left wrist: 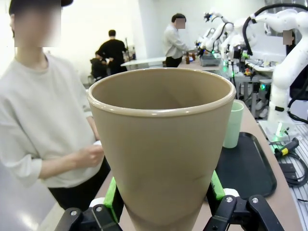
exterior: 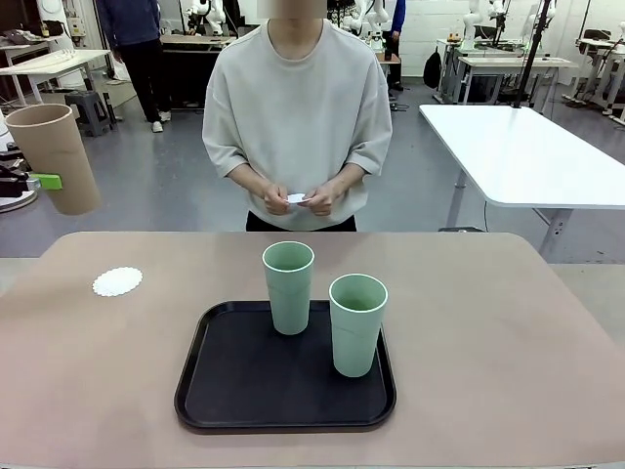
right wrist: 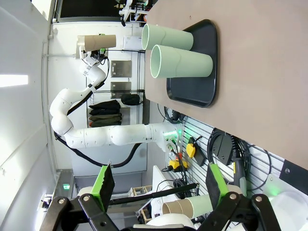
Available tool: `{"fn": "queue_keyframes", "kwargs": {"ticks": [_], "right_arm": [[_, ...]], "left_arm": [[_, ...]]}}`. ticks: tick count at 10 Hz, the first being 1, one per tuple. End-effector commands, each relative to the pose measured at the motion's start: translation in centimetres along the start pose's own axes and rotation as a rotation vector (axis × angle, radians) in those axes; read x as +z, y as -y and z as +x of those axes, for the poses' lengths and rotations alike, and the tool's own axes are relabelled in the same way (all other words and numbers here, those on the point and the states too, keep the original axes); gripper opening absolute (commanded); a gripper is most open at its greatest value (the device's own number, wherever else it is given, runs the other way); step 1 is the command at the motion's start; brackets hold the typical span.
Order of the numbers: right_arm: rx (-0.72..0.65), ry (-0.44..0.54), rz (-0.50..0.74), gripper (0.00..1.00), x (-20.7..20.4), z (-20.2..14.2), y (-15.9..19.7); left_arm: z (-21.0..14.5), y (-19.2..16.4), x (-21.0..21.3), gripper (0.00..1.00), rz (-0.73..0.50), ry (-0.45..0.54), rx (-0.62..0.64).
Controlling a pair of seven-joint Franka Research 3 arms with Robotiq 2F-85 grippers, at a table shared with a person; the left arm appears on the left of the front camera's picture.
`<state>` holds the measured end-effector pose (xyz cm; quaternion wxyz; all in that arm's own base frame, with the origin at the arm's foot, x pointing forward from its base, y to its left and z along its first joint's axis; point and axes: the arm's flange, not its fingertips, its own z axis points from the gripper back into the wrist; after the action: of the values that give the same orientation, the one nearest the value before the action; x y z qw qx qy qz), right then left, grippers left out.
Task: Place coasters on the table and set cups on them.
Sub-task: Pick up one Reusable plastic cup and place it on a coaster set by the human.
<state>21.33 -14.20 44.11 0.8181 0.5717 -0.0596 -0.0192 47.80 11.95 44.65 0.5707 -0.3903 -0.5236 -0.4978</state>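
The tan cup [left wrist: 161,144] is found clamped low on its body between the fingers of the left gripper [left wrist: 163,192]. It is held in the air, slightly tilted, at the table's left side. One coaster [exterior: 117,281] is noted lying flat and bare on the table [exterior: 508,332] near the far left corner. The rear mint cup [exterior: 288,285] and the front mint cup [exterior: 357,322] are seen upright on the black tray [exterior: 244,391], which is set at the middle of the near edge. The right gripper [right wrist: 156,185] is observed with fingers spread apart, grasping nothing. A small white item [exterior: 296,198] is held in the person's hands [exterior: 322,200] past the far edge.
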Motion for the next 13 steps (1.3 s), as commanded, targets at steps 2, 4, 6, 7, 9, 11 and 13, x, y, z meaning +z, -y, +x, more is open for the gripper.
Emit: {"fn": "queue_keyframes", "kwargs": {"ticks": [2,4,6,7,9,11,13], "right_arm": [[0.002,0.001,0.008,1.00,0.1,-0.1,0.0],[0.002,0.001,0.008,1.00,0.1,-0.1,0.0],[0.002,0.001,0.008,1.00,0.1,-0.1,0.0],[0.002,0.001,0.008,1.00,0.1,-0.1,0.0],[0.002,0.001,0.008,1.00,0.1,-0.1,0.0],[0.002,0.001,0.008,1.00,0.1,-0.1,0.0],[0.002,0.001,0.008,1.00,0.1,-0.1,0.0]], "left_arm": [[-2.5,-3.8,1.3,0.84,-0.054,0.033,0.032],[-4.7,-5.4,1.7,0.84,-0.053,0.045,0.072],[-7.1,-6.3,1.9,0.84,-0.050,0.035,0.097],[-8.6,-6.6,1.9,0.84,-0.039,0.027,0.087],[-11.8,-7.3,1.6,0.84,-0.025,0.007,0.111],[-13.7,-7.3,1.2,0.84,-0.022,0.000,0.139],[-15.3,-7.3,0.2,0.84,-0.025,-0.001,0.143]]}}
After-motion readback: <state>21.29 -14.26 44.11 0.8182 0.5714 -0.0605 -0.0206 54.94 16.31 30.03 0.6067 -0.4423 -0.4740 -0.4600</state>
